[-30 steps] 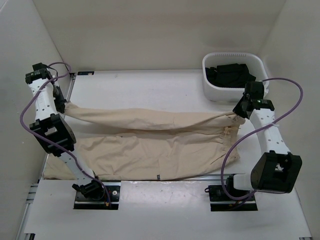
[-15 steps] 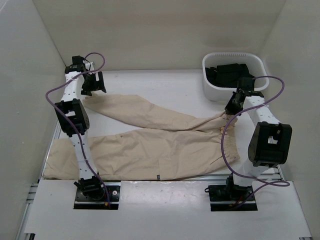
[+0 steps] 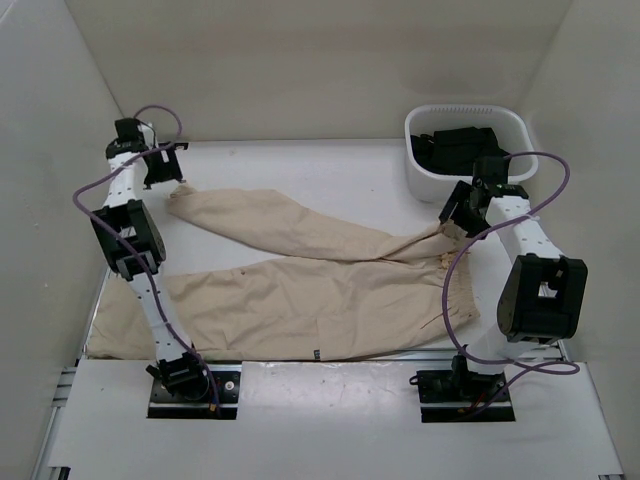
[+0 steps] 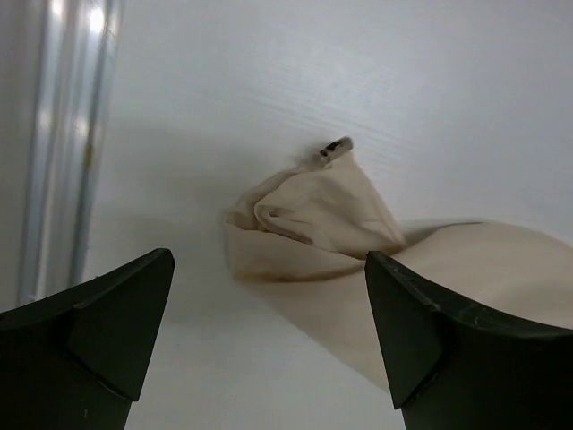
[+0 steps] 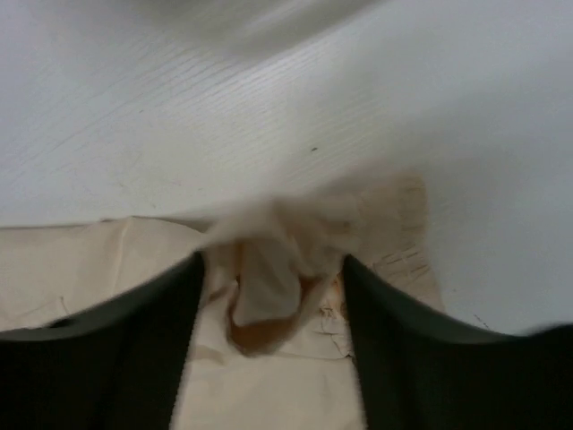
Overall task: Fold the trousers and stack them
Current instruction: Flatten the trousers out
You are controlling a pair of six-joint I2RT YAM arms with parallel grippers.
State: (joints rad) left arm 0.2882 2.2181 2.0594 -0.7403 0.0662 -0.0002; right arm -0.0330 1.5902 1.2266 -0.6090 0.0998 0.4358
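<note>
L end effector (image 4: 269, 258) is wide open on its wrist cam, nothing btwn the fingers. The trousers (image 3: 300, 295) hem w/ dark tag (image 4: 336, 148) lies crumpled on the tabletop (image 3: 300, 165) below it. I only get the whole garment from top cam: spread out, far leg angled back-left. R end effector (image 5: 273, 269): waistband bunched btwn fingers, blurry, can't tell if gripped.

The left arm (image 3: 127, 236) rises steeply from its base and reaches far back on the left. Its left gripper (image 3: 160, 168) points down, jaws spread wide with nothing between them. The right arm (image 3: 540, 292) bends sharply at the elbow. The right gripper (image 3: 455, 213) angles down and inward, jaws apart.
</note>
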